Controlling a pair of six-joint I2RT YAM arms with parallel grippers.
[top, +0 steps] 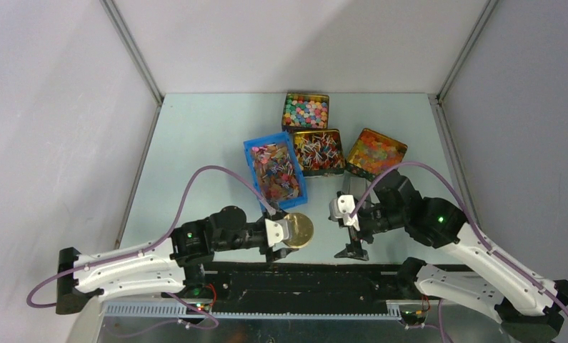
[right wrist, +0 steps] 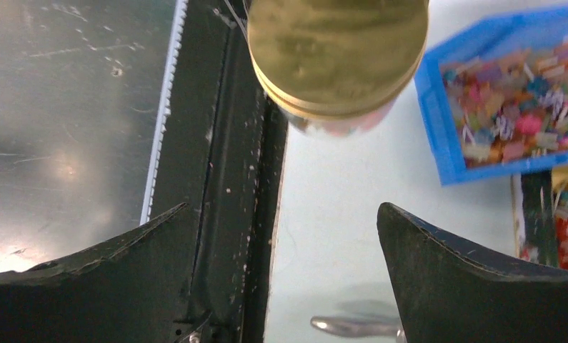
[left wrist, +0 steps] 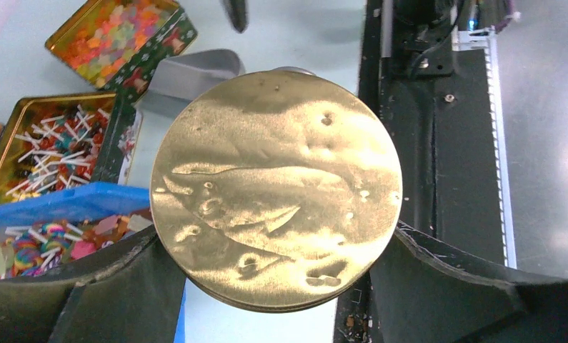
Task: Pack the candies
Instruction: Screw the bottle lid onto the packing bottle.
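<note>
The candies, small lollipops and jelly pieces in mixed colours, fill a blue bin at mid-table; they also show in the left wrist view and the right wrist view. More lollipops lie in a gold tin beside it. A round jar with a gold lid is held up in the air near the table's front edge. My left gripper is shut on it, a finger on each side of the lid. My right gripper hangs open to the jar's right, nothing between its fingers; the jar lies ahead of it.
A tin of pastel balls stands at the back, a tin of orange-yellow jelly pieces at the right. A black rail runs along the near edge, lower than the jar. A shiny metal piece lies under my right gripper.
</note>
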